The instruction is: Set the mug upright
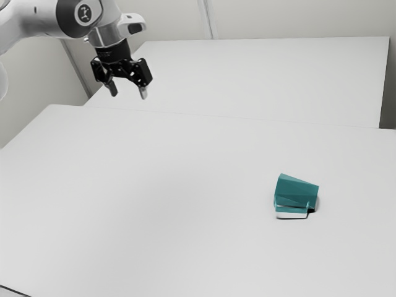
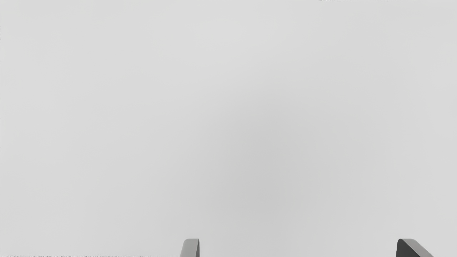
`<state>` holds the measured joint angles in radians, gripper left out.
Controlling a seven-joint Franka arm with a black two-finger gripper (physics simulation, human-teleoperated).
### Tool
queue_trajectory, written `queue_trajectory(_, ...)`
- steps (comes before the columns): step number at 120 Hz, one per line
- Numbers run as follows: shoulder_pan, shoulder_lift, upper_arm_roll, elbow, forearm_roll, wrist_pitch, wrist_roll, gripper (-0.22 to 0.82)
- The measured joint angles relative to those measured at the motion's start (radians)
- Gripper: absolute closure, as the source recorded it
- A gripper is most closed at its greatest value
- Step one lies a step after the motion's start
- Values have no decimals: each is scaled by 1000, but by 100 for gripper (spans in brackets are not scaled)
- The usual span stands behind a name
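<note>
Hanging well above the table point(image 1: 154, 185), the claw point(image 1: 128, 94) is near the ext. view's upper L, at the end of the white-&-grey arm point(image 1: 37, 21). Ext. view also has the teal mug point(image 1: 296, 193) on the table, toward that view's R & lower half, well apart from the claw. Mug's lying on its side, wider end toward the ext. view's L, w/ a white strip along its lower edge. Behind the table: a 2nd white surface point(image 1: 260, 74), plus pale walls point(image 1: 297, 18).

Wrist view gives a close look at the fingertips point(image 2: 191, 248), well apart, w/ plain pale tabletop & a soft grey shadow point(image 2: 267, 178) btwn them. So the claw point(image 2: 298, 248) is spread wide, its grip empty, touching nothing.
</note>
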<state>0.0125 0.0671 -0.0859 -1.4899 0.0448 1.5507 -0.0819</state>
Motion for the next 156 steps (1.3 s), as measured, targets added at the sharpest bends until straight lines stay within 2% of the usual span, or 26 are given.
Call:
queue_trajectory(25, 3, -5, -4, 0, -1, 3, -15, 0)
queue_trajectory(40, -5, -12, -8, -10, -118, 4, -21, 0)
queue_trajectory(57, -15, 0, -11, -83, -249, 36, -27, 0)
queue_trajectory(71, 1, 3, -52, -153, -316, 96, -32, 0)
queue_trajectory(100, -35, 46, -124, -292, -494, 314, -46, 0)
queue_trajectory(132, -107, 115, -161, -429, -672, 615, -3, 0)
queue_trajectory(156, -120, 203, -212, -444, -795, 787, 67, 0)
